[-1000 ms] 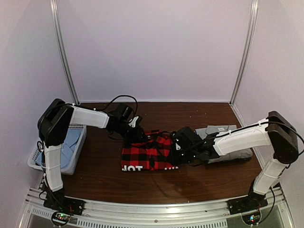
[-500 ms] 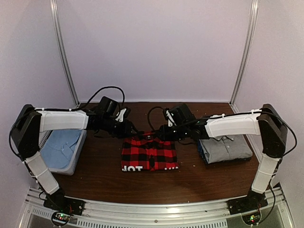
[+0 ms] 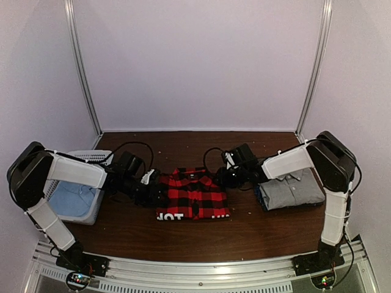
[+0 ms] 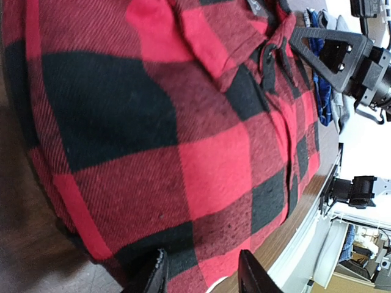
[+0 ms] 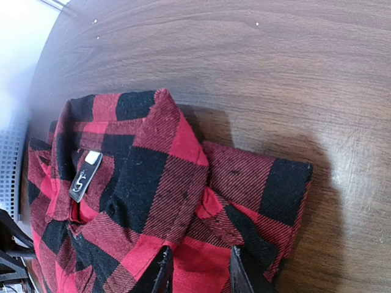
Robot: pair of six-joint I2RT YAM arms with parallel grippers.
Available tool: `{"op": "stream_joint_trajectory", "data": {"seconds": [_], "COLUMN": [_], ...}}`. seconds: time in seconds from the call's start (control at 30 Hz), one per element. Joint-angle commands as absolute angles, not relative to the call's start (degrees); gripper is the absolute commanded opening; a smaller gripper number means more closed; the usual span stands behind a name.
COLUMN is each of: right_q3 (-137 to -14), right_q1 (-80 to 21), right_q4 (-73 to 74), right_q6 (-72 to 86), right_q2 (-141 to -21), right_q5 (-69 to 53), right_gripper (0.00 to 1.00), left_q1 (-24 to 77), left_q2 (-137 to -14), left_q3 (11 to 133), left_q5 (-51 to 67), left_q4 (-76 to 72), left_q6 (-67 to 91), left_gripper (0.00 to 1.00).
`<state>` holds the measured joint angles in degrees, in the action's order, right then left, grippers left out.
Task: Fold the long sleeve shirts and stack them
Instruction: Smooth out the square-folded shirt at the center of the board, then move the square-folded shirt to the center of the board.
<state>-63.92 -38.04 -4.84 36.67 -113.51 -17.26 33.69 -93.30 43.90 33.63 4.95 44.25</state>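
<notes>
White plastic mesh basket sits at the table's far left edge, with a pale blue cloth lying inside it. Just beside it, the left gripper is low at the left edge of the folded red-and-black buffalo-check flannel shirt. In the left wrist view its two fingertips are spread apart, with checked cloth filling the gap between them; whether they touch the cloth cannot be told.

The flannel lies flat at the middle of the dark brown wooden table, collar toward the back wall. A black band with white block letters runs along its near edge.

The right gripper is at the shirt's far right corner, near the collar. Its fingers are likewise parted, with red cloth visible between them.

Further right, apart from the flannel, the plain grey collared button-up shirt rests folded on the table under the right arm.
</notes>
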Motion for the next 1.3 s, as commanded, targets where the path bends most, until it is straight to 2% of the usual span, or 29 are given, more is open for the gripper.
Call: {"op": "stream_joint_trajectory", "data": {"seconds": [0.0,0.3,0.57,0.67,0.87,1.03,1.27], "right_q3": [-62.39,-63.96,-64.75,-64.16,-62.18,-60.03,-57.41], "right_q1": [-37.03,-36.9,-36.85,-36.91,-36.78,-36.69,-36.64], "right_q4": [-6.47,-3.69,1.85,4.15,7.74,10.28,12.94], "right_q6": [37.55,35.93,33.65,32.82,32.51,32.79,33.35], "right_q2": [-113.73,-112.55,-105.61,-101.75,-94.19,-87.38,-80.13], "right_q5": [-17.54,-15.7,-11.73,-9.03,-3.71,-0.29,4.82], "right_gripper": [0.33,0.33,0.38,0.48,0.75,0.89,0.97], "left_q1": [33.57,33.66,35.34,37.13,42.35,44.17,45.31], "left_q2": [-92.16,-89.11,-81.68,-83.41,-94.27,-103.64,-112.46], "left_q3": [40.45,35.01,45.65,49.65,60.67,68.65,72.81], "left_q5": [35.66,32.39,25.13,24.34,23.55,24.82,26.35], "left_q4": [1.1,5.24,14.83,14.34,12.13,9.7,7.97], "left_q6": [45.92,45.55,41.88,42.07,42.46,44.36,44.53], "left_gripper": [0.41,0.4,0.4,0.4,0.4,0.4,0.4]}}
